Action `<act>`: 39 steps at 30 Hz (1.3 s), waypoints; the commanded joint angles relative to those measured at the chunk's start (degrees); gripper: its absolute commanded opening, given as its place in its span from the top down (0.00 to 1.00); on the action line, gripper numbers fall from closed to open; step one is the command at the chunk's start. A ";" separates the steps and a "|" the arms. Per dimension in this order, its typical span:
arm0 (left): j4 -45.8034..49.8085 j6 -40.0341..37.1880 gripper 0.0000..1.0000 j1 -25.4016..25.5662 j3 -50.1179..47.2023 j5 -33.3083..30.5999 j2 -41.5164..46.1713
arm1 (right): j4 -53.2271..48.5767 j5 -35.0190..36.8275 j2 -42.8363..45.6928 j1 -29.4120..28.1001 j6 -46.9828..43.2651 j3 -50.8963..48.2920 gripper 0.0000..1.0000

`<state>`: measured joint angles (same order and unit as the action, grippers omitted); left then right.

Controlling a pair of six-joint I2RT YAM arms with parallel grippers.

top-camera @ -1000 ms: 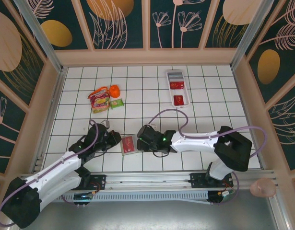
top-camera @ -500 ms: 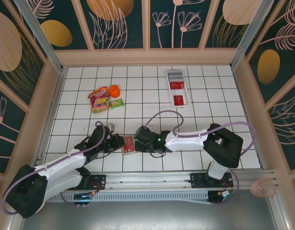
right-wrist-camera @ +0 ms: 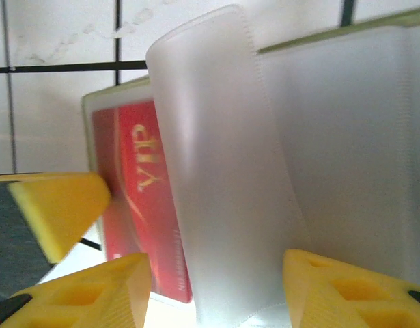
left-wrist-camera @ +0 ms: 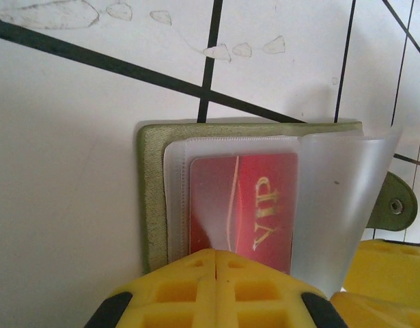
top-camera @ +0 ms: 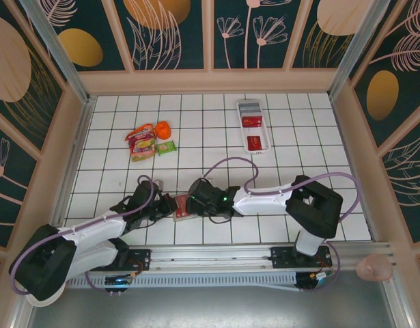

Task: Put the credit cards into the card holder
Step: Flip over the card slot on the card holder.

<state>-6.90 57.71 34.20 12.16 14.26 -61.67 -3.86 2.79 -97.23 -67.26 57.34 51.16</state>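
Note:
The card holder [top-camera: 183, 207] lies open on the tiles near the front, an olive-green wallet [left-wrist-camera: 151, 191] with clear plastic sleeves. One red credit card [left-wrist-camera: 244, 205] marked VIP sits in a sleeve. My left gripper [left-wrist-camera: 216, 254] is shut, with its yellow tips against the card's near edge. From the other side my right gripper [right-wrist-camera: 216, 280] stands open around a raised translucent sleeve page [right-wrist-camera: 223, 191], with the red card [right-wrist-camera: 134, 205] beside it. Two more red credit cards [top-camera: 255, 142] lie in the white tray [top-camera: 265, 128].
Crinkly snack packets [top-camera: 141, 143], an orange item [top-camera: 162, 128] and a small green packet [top-camera: 166, 147] lie at the back left. The wallet's snap tab [left-wrist-camera: 394, 205] sticks out on its right side. Wooden walls ring the tiled floor.
My left gripper has slid right up to the wallet's edge. My right gripper has shifted left over the wallet and its jaws have spread wider.

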 commanded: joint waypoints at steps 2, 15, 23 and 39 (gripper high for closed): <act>1.42 -0.03 1.00 0.32 -1.20 -2.68 0.33 | 6.80 -1.56 -0.92 0.24 0.40 -0.67 0.46; 6.00 3.06 1.00 0.28 -1.18 -7.37 7.72 | 17.57 -6.17 -1.57 0.64 3.76 -4.32 0.50; 13.20 2.60 1.00 0.26 2.84 -12.77 12.51 | 21.00 -7.25 -2.48 0.82 4.74 -5.01 0.53; 21.07 -2.85 1.00 0.25 21.47 -8.00 -6.21 | 24.16 -8.66 -4.62 0.64 4.01 -4.87 0.59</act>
<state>12.16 57.95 34.20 30.81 2.28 -64.88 18.65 -5.72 -100.73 -66.74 61.49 46.74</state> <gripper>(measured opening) 0.061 0.410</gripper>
